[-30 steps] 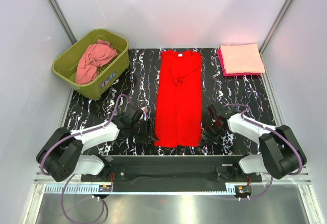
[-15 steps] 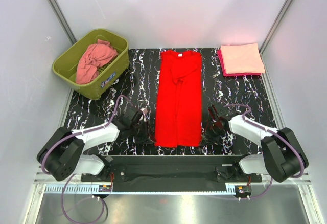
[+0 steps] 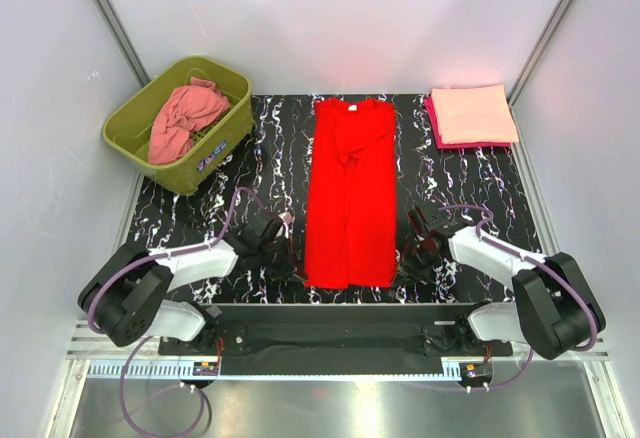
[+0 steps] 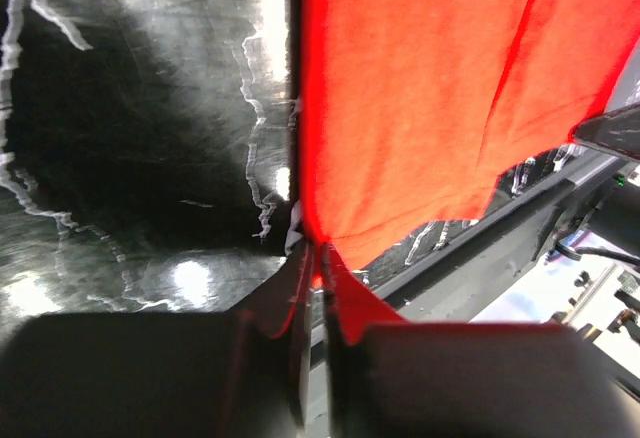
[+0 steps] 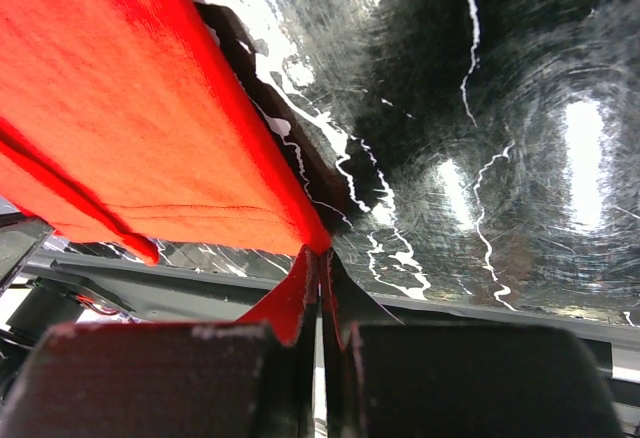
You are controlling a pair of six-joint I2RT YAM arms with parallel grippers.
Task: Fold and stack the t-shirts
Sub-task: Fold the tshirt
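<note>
A bright red t-shirt [image 3: 349,193] lies as a long folded strip down the middle of the black marbled table, collar at the far end. My left gripper [image 3: 297,272] is shut on its near left hem corner [image 4: 318,240]. My right gripper [image 3: 398,271] is shut on the near right hem corner [image 5: 318,244]. Both corners sit low against the table. A pale peach t-shirt [image 3: 474,113] lies folded on a magenta one [image 3: 437,130] at the far right. A salmon-pink t-shirt [image 3: 184,118] is bunched in the tub.
The olive-green tub [image 3: 179,121] stands at the far left corner. White walls close in the table on three sides. The arms' black base rail [image 3: 340,323] runs along the near edge just behind the shirt's hem.
My left gripper has closed onto the red shirt's near left corner and edged slightly to the right. The right gripper stayed shut on its corner.
</note>
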